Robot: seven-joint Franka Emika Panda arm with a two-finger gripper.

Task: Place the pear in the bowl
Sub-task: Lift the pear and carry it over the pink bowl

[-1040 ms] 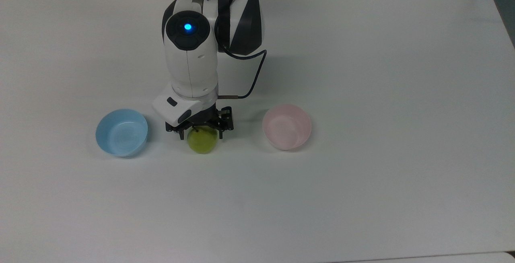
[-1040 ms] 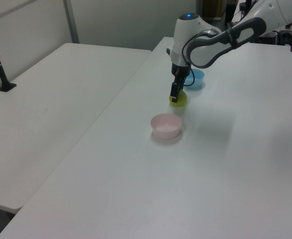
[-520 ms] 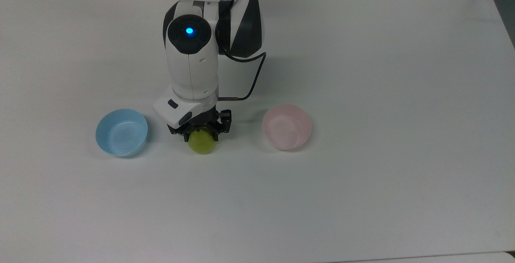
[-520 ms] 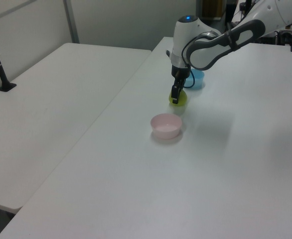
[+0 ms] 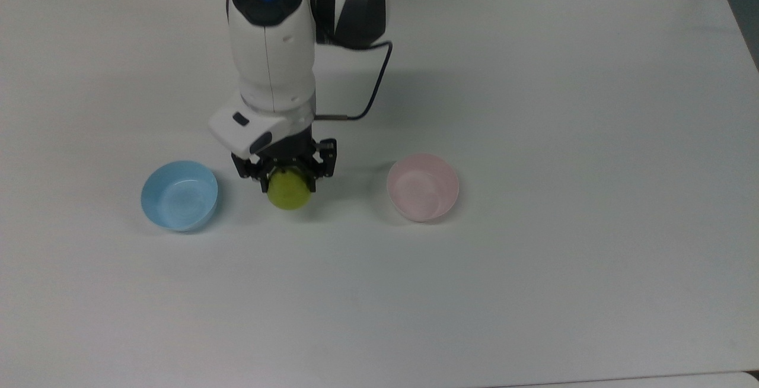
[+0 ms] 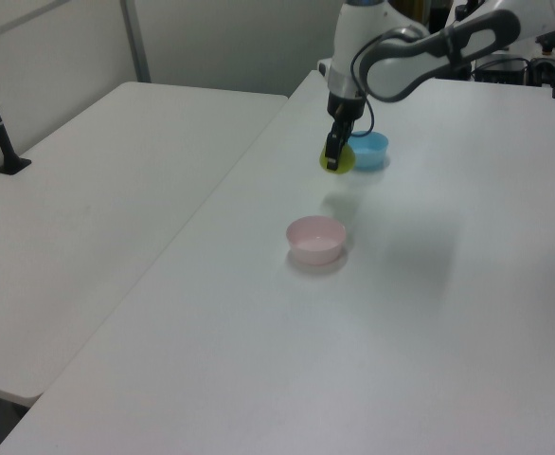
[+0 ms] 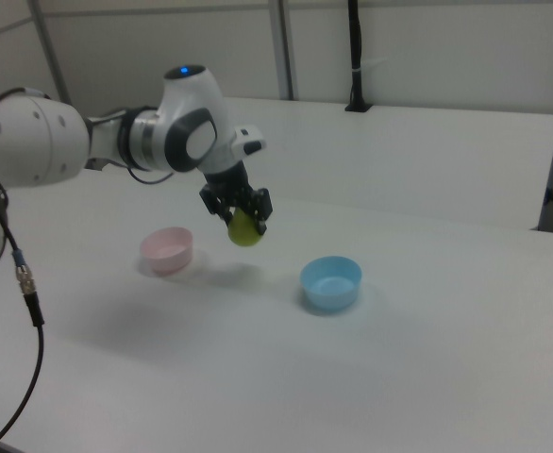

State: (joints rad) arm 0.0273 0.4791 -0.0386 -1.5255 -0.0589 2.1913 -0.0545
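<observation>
Between the two bowls, clear of the table (image 5: 533, 287), the pear (image 5: 289, 191) is held in the gripper (image 5: 288, 173), jaws clamped on its upper part; in the right view the pear (image 7: 245, 229) hangs above the tabletop with a soft shadow under it, so the lift is judged done. Pick stage: complete as far as can be seen. Left to do: carry toward the top view's right, lower over the bowl (image 5: 422, 186), release. The bowl is seen empty, plain pink inside, upright, well apart from the pear. The light blue bowl (image 5: 179, 194) at the top view's left is also empty and upright, somewhat nearer to the pear than the pink one. In the left view the pear (image 6: 340, 159) overlaps the blue bowl (image 6: 369, 150) only by line of sight; no contact is suggested by the other views. Nothing else is on the table near the path. Progress is judged roughly a third: grasp and lift done, transfer and drop not yet begun.
</observation>
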